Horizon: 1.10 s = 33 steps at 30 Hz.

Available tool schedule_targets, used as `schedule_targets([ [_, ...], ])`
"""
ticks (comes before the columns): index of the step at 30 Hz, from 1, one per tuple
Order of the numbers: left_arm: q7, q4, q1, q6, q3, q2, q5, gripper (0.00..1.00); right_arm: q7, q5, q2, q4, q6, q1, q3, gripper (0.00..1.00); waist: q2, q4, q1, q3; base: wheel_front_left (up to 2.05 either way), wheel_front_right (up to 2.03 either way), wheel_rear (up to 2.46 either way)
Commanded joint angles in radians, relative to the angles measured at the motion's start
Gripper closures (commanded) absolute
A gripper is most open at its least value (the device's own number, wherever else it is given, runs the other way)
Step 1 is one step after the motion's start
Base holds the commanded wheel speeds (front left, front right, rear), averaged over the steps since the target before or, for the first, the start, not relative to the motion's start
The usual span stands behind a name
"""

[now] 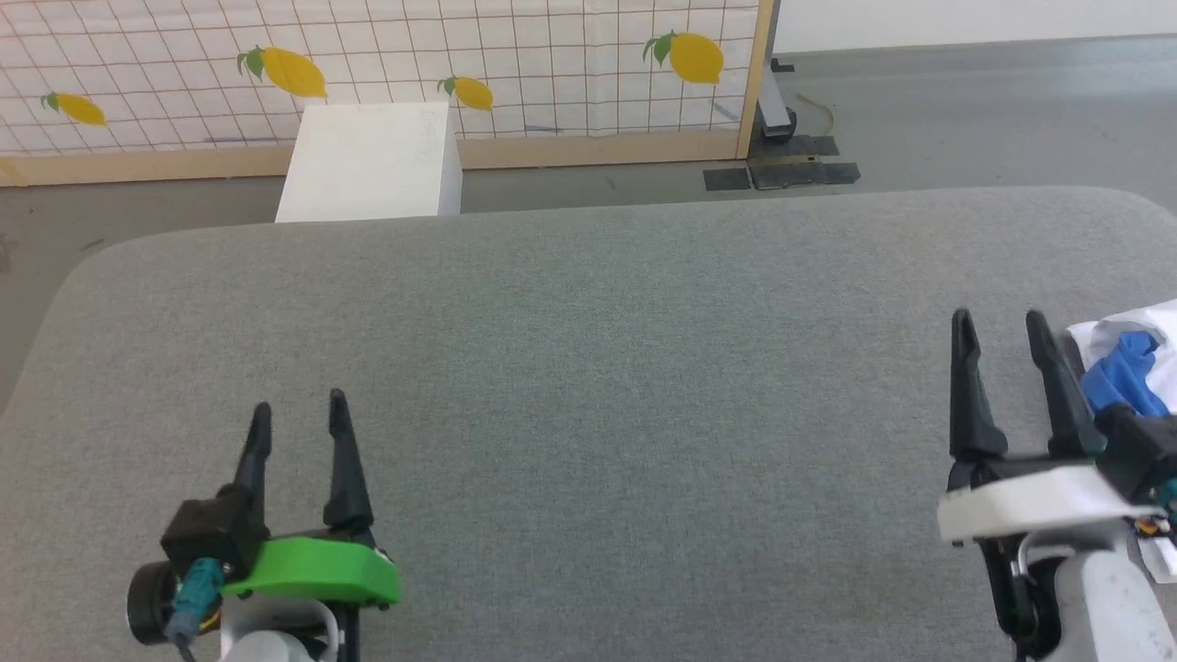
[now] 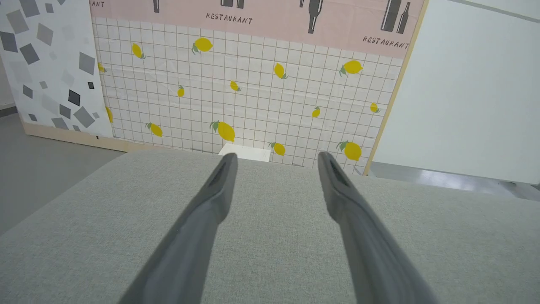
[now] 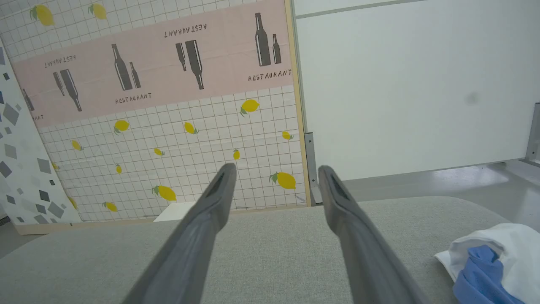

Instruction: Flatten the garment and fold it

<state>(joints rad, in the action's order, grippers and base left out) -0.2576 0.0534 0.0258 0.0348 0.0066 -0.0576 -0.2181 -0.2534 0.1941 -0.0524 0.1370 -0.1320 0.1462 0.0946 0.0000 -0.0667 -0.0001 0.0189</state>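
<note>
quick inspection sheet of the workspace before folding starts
surface: grey fabric tabletop, smooth
job's things: garment crumpled at the table's right edge, not flattened
clutter: nothing seen
grippers: left gripper open over the table; right gripper open beside the garment, holding nothing
cables: blue-plugged lead at the left gripper's wrist
surroundings: lemon-print screen, white box behind the table

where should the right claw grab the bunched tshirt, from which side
Probably the white fold of the garment nearest the right claw, coming in low from the table's middle toward the robot's right. It lies bunched at the table's right edge, that fold sticks out, and the open claw is beside it.
</note>
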Motion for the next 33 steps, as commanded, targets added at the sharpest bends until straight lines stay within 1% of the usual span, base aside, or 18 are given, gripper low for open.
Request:
schedule_targets([
  [1, -0.004, 0.007, -0.013, 0.003, -0.005, 0.004, 0.011, 0.00, -0.008, -0.002, 0.002, -0.011, 0.001, -0.022, -0.007, 0.00, 0.0000, 0.001, 0.0001, 0.003, 0.00, 0.00, 0.00],
  [9, -0.004, 0.035, -0.025, 0.017, -0.042, 0.006, 0.029, 0.00, -0.008, -0.023, 0.002, -0.016, 0.001, -0.087, -0.061, 0.00, 0.0000, 0.001, 0.0001, 0.014, 0.00, 0.00, 0.00],
  [15, -0.004, 0.060, -0.033, 0.017, -0.060, 0.007, 0.028, 0.00, -0.008, -0.031, 0.002, -0.003, 0.001, -0.099, -0.089, 0.00, 0.0000, -0.001, 0.0001, 0.019, 0.00, 0.00, 0.00],
  [22, -0.004, 0.073, -0.025, 0.013, -0.068, 0.007, 0.034, 0.00, -0.008, -0.029, 0.002, 0.010, 0.001, -0.095, -0.097, 0.00, 0.0000, 0.001, 0.0001, 0.025, 0.00, 0.00, 0.00],
  [23, 0.000, 0.071, -0.024, 0.011, -0.067, 0.003, 0.019, 1.00, -0.002, -0.026, 0.001, 0.009, 0.000, -0.088, -0.095, 1.00, 0.0000, 0.001, 0.0001, 0.024, 0.00, 0.00, 0.00],
  [33, 0.013, 0.065, -0.024, 0.009, -0.065, 0.003, 0.025, 1.00, 0.010, -0.034, 0.000, 0.002, 0.000, -0.091, -0.094, 1.00, 0.0000, 0.004, 0.0001, 0.023, 0.00, 0.00, 0.00],
])
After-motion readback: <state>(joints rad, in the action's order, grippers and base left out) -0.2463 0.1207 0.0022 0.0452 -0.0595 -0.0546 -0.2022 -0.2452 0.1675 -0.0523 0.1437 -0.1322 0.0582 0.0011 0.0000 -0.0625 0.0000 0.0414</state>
